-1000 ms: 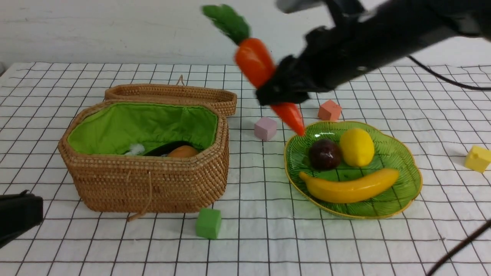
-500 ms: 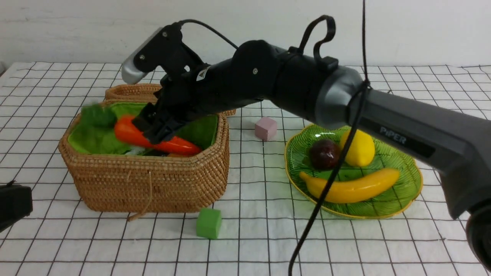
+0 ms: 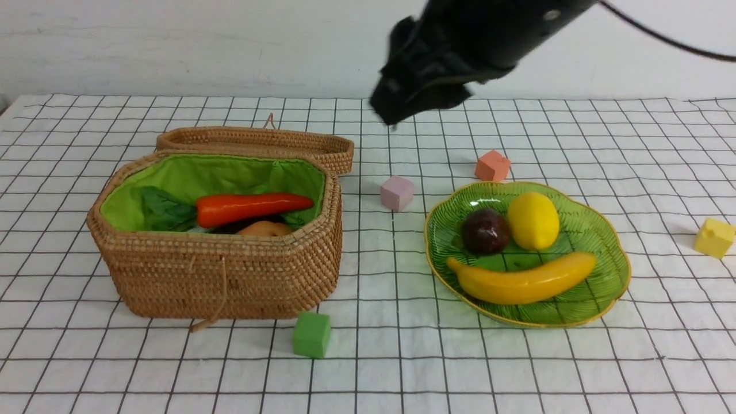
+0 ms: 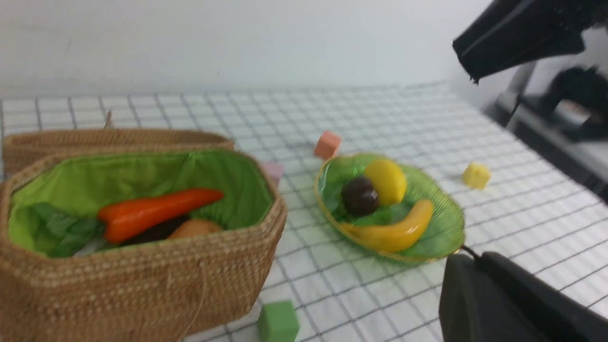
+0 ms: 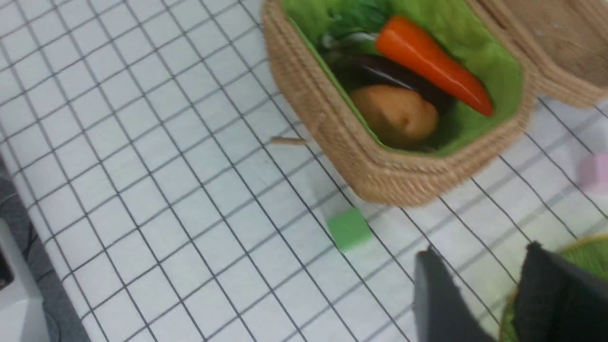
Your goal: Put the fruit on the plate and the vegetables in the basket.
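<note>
Nearest, left gripper (image 4: 468, 260) was clenched, nothing in it. Green cube (image 3: 311, 335) sat on the counter (image 3: 397, 368), near the basket's front right corner. Basket (image 3: 224, 276) stood upright on the left, with potato (image 3: 265, 229) toward the front, eggplant (image 5: 396, 75) behind it, then carrot (image 3: 250, 207) lying across, leaves to the left. Plate (image 3: 609, 287) was on the right: banana (image 3: 522, 279) in front, mangosteen (image 3: 485, 232) and lemon (image 3: 533, 221) side by side behind. Yellow cube (image 3: 715, 237) was right of the plate. Pink cube (image 3: 397, 193) lay between basket and plate, red cube (image 3: 493, 166) just behind the plate, lid (image 3: 259, 141) behind the basket. Right gripper (image 5: 479, 254) was in the air, fingers apart, released, empty.
</note>
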You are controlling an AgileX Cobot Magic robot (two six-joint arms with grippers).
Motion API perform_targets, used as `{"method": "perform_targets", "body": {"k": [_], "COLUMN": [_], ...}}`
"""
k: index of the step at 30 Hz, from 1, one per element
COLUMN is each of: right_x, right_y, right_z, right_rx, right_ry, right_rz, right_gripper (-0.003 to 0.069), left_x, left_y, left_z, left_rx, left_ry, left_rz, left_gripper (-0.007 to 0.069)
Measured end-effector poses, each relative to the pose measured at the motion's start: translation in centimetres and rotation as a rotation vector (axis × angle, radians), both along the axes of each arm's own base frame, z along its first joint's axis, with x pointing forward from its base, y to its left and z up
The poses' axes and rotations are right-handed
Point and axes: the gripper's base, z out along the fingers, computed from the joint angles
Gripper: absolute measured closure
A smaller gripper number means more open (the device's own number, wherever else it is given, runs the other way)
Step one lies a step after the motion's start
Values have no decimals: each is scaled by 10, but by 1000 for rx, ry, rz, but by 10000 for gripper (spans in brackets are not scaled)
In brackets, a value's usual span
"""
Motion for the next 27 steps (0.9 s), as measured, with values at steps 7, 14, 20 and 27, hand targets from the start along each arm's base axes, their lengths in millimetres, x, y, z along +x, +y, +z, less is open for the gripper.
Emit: {"method": "perform_targets", "body": {"k": [7,14,20,27], "right_x": [-53,-127,-168,-198], "right_y": [-44,-97,-127,-149], "right_z": [-14,-68,-111,-115], "right_rx": [-24,-43,-58,3], "right_ry": [116,302,375,316], "right_rz": [-130,-262,-318,-312], "right_gripper": [664,651,648,641], "left_x": [-13,3,11,14], "left_y": [5,-11,-18,-19], "left_z": [-55,-98,-124,-147], "left_rx": [-140,-133,-74,-14], "left_ry": [-179,-103,-20,58], "left_rz": [-44,-71,-70,-64], "left_gripper": [637,637,637,637]}}
